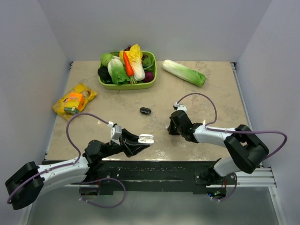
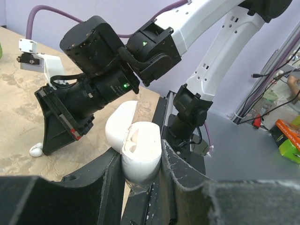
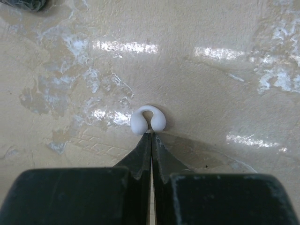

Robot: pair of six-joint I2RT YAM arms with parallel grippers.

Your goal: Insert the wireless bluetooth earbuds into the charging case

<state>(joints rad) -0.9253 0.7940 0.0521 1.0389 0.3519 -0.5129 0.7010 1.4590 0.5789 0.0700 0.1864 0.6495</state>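
Left tool (image 1: 142, 140) grips the charging case (image 2: 140, 150) by its body, with the lid hinged open. Right tool (image 3: 151, 137), standing to the right of the case, is fully closed with nothing between its fingers. Its tips meet the earbuds (image 3: 139, 123), seen as 1 curved white shape lying on the worktop (image 1: 211, 93), well apart from the case. Whether this shape is 1 piece or 2 cannot be told.

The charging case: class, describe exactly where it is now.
The charging case, lid open, is clamped in the left claw over the table's near part; in the top view it is left of the right claw.
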